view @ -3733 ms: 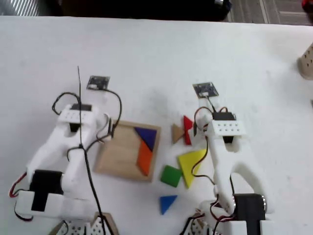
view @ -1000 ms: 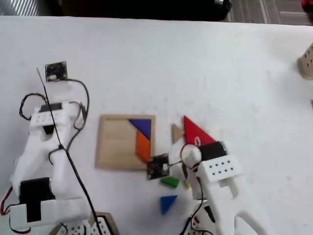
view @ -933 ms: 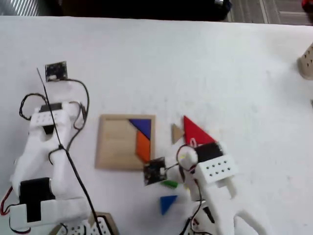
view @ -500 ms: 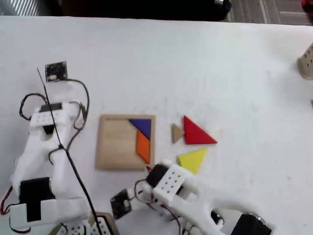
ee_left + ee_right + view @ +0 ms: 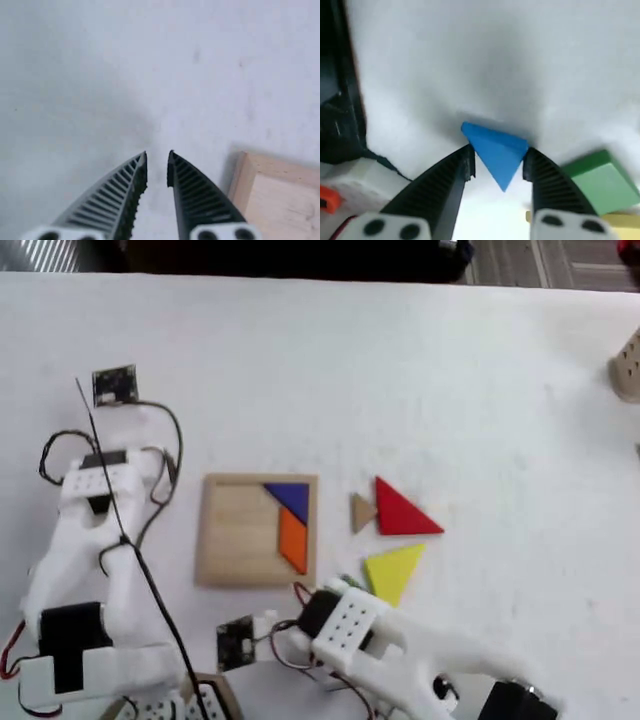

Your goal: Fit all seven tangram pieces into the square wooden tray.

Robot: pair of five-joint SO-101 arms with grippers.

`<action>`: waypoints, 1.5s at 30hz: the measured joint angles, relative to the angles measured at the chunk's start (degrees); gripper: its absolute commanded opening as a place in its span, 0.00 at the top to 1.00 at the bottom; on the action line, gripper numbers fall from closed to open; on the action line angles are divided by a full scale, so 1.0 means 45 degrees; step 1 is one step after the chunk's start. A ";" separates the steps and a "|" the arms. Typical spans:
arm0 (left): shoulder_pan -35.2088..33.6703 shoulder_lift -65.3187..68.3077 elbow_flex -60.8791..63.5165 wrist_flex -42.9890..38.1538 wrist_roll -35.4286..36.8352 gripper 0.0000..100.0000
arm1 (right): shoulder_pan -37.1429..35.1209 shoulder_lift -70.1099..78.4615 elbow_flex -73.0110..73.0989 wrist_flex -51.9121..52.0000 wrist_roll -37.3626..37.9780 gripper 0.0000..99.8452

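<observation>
The square wooden tray [image 5: 235, 530] holds a dark blue piece [image 5: 290, 498] and an orange piece [image 5: 292, 538] along its right side. Right of it lie a small tan triangle [image 5: 361, 512], a red triangle [image 5: 402, 510] and a yellow triangle [image 5: 395, 568]. My right arm [image 5: 350, 625] lies low at the tray's near right corner. Its gripper [image 5: 498, 151] is shut on a small blue triangle [image 5: 496, 155], one finger against each side. The green square [image 5: 602, 182] lies just beside it. My left gripper [image 5: 156, 152] hovers over bare table by the tray's corner [image 5: 250, 170], fingers a narrow gap apart, holding nothing.
My left arm [image 5: 95, 500] stands left of the tray. A pegged wooden object [image 5: 628, 365] sits at the far right edge. A wooden block [image 5: 215, 695] lies at the near edge between the arms. The far half of the table is bare white.
My right arm has swung from beside the red triangle to the near side, over the blue triangle, uncovering the yellow triangle. My left arm has moved left, away from the tray.
</observation>
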 measured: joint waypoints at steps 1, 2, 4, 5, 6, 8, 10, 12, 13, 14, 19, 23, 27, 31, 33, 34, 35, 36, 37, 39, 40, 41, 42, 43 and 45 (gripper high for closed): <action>0.0000 0.0000 0.0000 0.0000 0.0000 0.92 | 0.0039 0.0000 0.0000 -0.0059 0.0000 0.92; 0.0000 0.0000 0.0000 0.0000 0.0000 0.92 | 0.0059 0.0000 0.0000 -0.0156 0.0000 0.94; 0.0000 0.0000 0.0000 0.0000 0.0000 0.92 | 0.0137 0.0000 0.0000 -0.0313 0.0000 0.98; 0.0000 0.0000 0.0000 0.0000 0.0000 0.92 | 0.0234 0.0000 0.0000 -0.0391 0.0000 0.98; 0.0000 0.0000 0.0000 0.0000 0.0000 0.92 | 0.0430 0.0000 0.0000 -0.0449 0.0000 0.98; 0.0000 0.0000 0.0000 0.0000 0.0000 0.92 | 0.0899 0.0000 0.0000 -0.0567 0.0000 0.98; 0.0000 0.0000 0.0000 0.0000 -0.0039 0.92 | 0.1289 0.0000 0.0000 -0.0723 0.0000 0.98; 0.0000 0.0000 0.0000 0.0000 -0.0234 0.92 | 0.1661 0.0000 0.0000 -0.0781 -0.0020 0.98; 0.0000 0.0000 0.0000 0.0000 -0.0391 0.92 | 0.1797 -0.0020 0.0000 -0.0840 -0.0020 0.98; 0.0000 0.0000 0.0000 0.0000 -0.0508 0.92 | 0.1875 -0.0020 0.0000 -0.0860 -0.0020 0.98; 0.0000 0.0000 0.0000 0.0000 -0.0664 0.92 | 0.2598 -0.0020 -0.0137 -0.1094 -0.0254 0.98; 0.0000 0.0000 0.0000 0.0000 -0.0703 0.92 | 0.3751 -0.0020 -0.0918 -0.1309 -0.1309 0.87; 0.0000 0.0000 0.0000 0.0000 -0.0703 0.92 | 0.4044 -0.0020 -0.1114 -0.1348 -0.1700 0.78; 0.0000 0.0000 0.0000 0.0000 -0.0703 0.92 | 0.3263 -0.0020 -0.1094 -0.1348 -0.1719 0.80; 0.0000 0.0000 0.0000 0.0000 -0.0703 0.92 | 0.2735 -0.0020 -0.1055 -0.1348 -0.1797 0.80; 0.0000 0.0000 0.0000 0.0000 -0.0742 0.92 | 0.2540 -0.0020 -0.1055 -0.1446 -0.1836 0.80; 0.0000 0.0000 0.0000 0.0000 -0.0762 0.92 | 0.2403 -0.0020 -0.0957 -0.1602 -0.1836 0.80; 0.0000 0.0000 0.0000 0.0000 -0.0762 0.92 | 0.2286 -0.0020 -0.0821 -0.1817 -0.1836 0.80; 0.0000 0.0000 0.0000 0.0000 -0.0781 0.92 | 0.2168 -0.0020 -0.0723 -0.2012 -0.1836 0.80; 0.0000 0.0000 0.0000 0.0000 -0.0781 0.92 | 0.2012 -0.0020 -0.0684 -0.2168 -0.1836 0.80; 0.0000 0.0000 0.0000 0.0000 -0.0781 0.92 | 0.1993 -0.0020 -0.0684 -0.2208 -0.1836 0.80; 0.0000 0.0000 0.0000 0.0000 -0.0781 0.92 | 0.2012 -0.0020 -0.0684 -0.2247 -0.1836 0.80; 0.0000 0.0000 0.0000 0.0000 -0.0781 0.92 | 0.1993 -0.0020 -0.0684 -0.2266 -0.1836 0.80; 0.0000 0.0000 0.0000 0.0000 -0.0781 0.92 | 0.1817 -0.0020 -0.0684 -0.2286 -0.1836 0.80; 0.0000 0.0000 0.0000 0.0000 -0.0781 0.92 | 0.1465 -0.0137 -0.0547 -0.2305 -0.1836 0.80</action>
